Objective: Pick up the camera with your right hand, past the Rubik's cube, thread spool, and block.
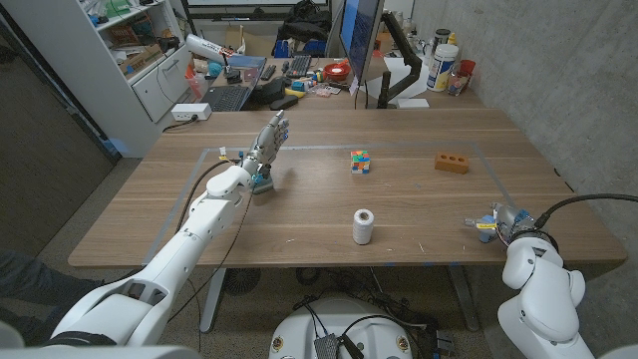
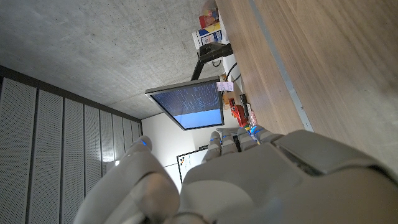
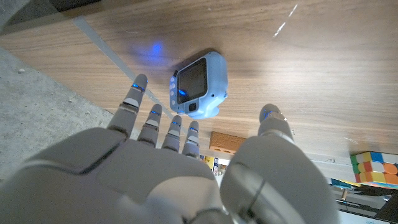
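The small blue camera (image 1: 483, 225) lies near the table's right front edge, screen side up in the right wrist view (image 3: 200, 84). My right hand (image 1: 512, 223) hovers just right of it, fingers (image 3: 138, 102) spread and thumb apart, holding nothing (image 3: 186, 174). The Rubik's cube (image 1: 360, 162) sits mid-table and also appears as a Rubik's cube (image 3: 373, 168) beyond the thumb. A white thread spool (image 1: 363, 226) stands near the front middle. An orange block (image 1: 452, 163) lies at the back right, seen as the block (image 3: 227, 142) behind my fingers. My left hand (image 1: 267, 142) is raised over the table's back left, fingers apart (image 2: 249, 180).
White tape lines (image 1: 329, 148) mark a rectangle on the wooden table (image 1: 299, 209). Behind it stands a cluttered desk with a monitor (image 1: 360, 30) and a laptop (image 1: 235, 85). A shelf unit (image 1: 140, 50) is at the back left, a concrete wall (image 1: 558, 70) on the right.
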Motion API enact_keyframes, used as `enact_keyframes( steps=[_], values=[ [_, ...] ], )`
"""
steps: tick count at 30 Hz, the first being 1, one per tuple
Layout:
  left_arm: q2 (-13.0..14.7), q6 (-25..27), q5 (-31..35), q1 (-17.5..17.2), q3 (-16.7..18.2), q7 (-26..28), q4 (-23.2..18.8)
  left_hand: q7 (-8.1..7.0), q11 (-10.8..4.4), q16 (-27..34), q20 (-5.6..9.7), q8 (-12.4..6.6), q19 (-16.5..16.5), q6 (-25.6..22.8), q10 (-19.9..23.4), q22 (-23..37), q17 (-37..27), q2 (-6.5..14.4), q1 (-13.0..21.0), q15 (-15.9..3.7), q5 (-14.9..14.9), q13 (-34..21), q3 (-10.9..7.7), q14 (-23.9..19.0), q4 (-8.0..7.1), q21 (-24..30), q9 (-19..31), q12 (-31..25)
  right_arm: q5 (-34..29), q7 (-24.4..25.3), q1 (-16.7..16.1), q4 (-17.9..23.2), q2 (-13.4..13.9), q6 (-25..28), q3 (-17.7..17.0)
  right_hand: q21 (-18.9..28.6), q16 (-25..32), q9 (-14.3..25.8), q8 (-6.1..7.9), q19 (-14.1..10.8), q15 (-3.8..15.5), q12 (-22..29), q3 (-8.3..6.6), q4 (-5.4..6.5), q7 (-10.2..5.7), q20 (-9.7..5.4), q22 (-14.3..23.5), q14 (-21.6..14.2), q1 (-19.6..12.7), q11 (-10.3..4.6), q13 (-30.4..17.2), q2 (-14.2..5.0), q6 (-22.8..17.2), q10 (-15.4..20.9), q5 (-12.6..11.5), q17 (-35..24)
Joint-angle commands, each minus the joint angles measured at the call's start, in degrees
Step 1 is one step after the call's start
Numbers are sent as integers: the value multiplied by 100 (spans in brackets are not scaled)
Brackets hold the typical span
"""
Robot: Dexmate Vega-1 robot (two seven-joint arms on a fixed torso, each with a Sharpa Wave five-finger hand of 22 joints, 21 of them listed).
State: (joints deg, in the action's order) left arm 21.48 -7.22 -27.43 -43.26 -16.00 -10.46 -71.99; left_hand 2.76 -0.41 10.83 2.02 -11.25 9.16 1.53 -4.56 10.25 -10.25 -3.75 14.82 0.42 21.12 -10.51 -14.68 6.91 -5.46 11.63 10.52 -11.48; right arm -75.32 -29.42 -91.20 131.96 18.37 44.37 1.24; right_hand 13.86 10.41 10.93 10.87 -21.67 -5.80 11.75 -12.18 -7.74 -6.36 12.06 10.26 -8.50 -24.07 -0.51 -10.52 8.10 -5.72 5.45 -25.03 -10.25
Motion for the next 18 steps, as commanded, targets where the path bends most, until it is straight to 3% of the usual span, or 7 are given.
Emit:
enact_keyframes(
  steps=[1, 9, 11, 14, 17, 18],
  values=[
    [-15, 28, 7, 10, -22, -3, 28, 8, -13, -15, 67, 7, 72, -2, -38, 23, -24, 69, 11, 7, 48, -29, 31, 65, -6, -15, 12, 1, 206, 48, 46, -104, 81, 119, 4, 30, 29, 16, 31, -82, 26, 18, 24, 10, -49, 14, 32, -16, -59, -3, -29, -1, -12, 48, -28, -19],
    [-10, 33, 5, -4, -12, 7, 28, 3, -11, -14, 61, 6, 72, -3, -38, 23, -24, 74, 13, 6, 49, -30, 40, 66, -7, -13, 12, 0, 287, 61, 77, -135, 166, 206, 34, 49, 42, 16, 44, -196, 57, 22, 26, 5, -61, 16, 29, -47, -99, -17, -29, -23, -36, 52, -33, -19],
    [-13, 35, -1, -8, -9, 8, 34, 1, -13, -14, 58, 6, 75, -2, -33, 23, -24, 75, 13, 10, 49, -30, 42, 68, -7, -14, 12, -2, 339, 81, 78, -142, 190, 204, 26, 113, 60, 17, 71, -468, 104, 29, -17, -18, -74, -14, 30, -110, -236, -11, -29, -117, -97, 57, -35, -18],
    [-16, 43, -7, -16, -8, 12, 32, -3, -17, -14, 46, 7, 83, 1, -35, 24, -25, 76, 13, 9, 49, -30, 47, 69, -8, -16, 12, -2, 428, 77, 107, -166, 238, 198, 22, 251, 70, 26, 105, -1085, 161, 37, -104, -90, -118, -59, 17, -232, -575, -20, -30, -235, -210, 58, -13, -16],
    [-19, 50, -8, -28, -5, 28, 23, 0, -15, -16, 34, 5, 89, -4, -38, 24, -25, 77, 14, 6, 49, -30, 53, 76, -8, -17, 12, -1, 516, 58, 144, -198, 309, 186, 20, 306, 82, 35, 129, -1412, 213, 52, -183, -134, -157, -153, 2, -332, -830, -28, -31, -319, -302, 92, 18, -18],
    [-16, 54, -7, -33, -4, 34, 17, -1, -12, -16, 34, 5, 90, -3, -38, 24, -25, 78, 14, 8, 49, -30, 53, 76, -9, -18, 12, -1, 547, 38, 158, -206, 340, 182, 16, 311, 87, 40, 124, -1542, 235, 52, -277, -163, -153, -233, -3, -385, -1049, -27, -32, -436, -311, 92, 54, -21]
  ],
)
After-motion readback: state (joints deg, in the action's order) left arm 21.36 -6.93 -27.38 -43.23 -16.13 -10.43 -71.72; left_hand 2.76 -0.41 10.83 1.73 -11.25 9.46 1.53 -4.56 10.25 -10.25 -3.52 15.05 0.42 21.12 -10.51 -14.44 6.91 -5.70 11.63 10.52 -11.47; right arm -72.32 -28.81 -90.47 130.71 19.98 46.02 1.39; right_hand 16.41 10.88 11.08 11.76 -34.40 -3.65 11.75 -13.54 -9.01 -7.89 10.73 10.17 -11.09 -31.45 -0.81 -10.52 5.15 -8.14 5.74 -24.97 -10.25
